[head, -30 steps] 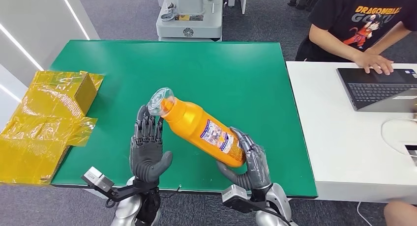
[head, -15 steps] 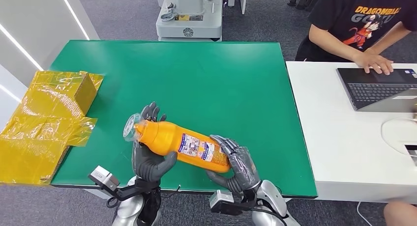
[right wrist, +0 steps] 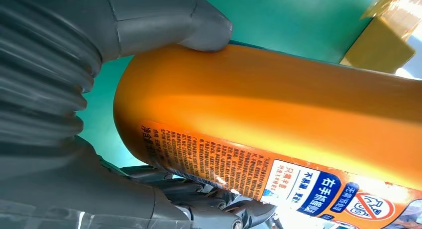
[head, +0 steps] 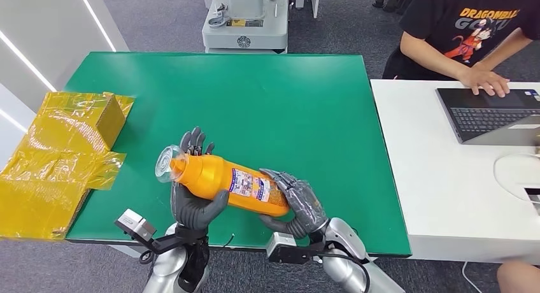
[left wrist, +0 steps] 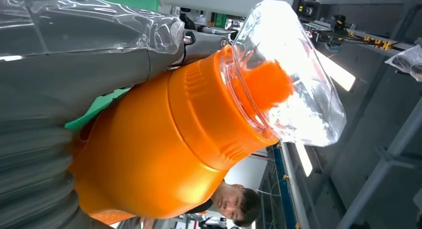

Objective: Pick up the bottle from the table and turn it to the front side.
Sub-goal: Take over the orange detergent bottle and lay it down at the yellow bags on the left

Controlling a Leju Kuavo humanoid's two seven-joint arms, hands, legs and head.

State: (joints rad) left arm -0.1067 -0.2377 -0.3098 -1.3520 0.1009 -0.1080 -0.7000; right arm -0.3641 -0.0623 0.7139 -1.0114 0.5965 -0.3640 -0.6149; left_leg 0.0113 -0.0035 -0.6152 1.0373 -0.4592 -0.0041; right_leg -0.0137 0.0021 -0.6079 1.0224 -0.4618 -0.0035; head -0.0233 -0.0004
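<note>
An orange bottle [head: 223, 181] with a clear cap [head: 167, 164] and a printed label is held above the near edge of the green table [head: 255, 95], slanting with its cap end raised toward the left. My left hand [head: 194, 204] cradles its neck end, thumb under the body and fingers behind it. My right hand [head: 296, 200] grips its base end. The left wrist view shows the orange bottle [left wrist: 164, 149] and its clear cap [left wrist: 288, 74] close up. In the right wrist view the thumb presses on the orange bottle [right wrist: 278, 94], small print facing the camera.
A yellow wrapped cardboard box [head: 60, 156] lies at the table's left edge. A white desk [head: 446, 178] with a laptop [head: 493, 114] stands to the right, where a person [head: 471, 32] sits typing. A grey machine [head: 245, 19] stands beyond the table.
My right hand has brought the bottle down and toward my left hand. My left hand has closed under its neck end.
</note>
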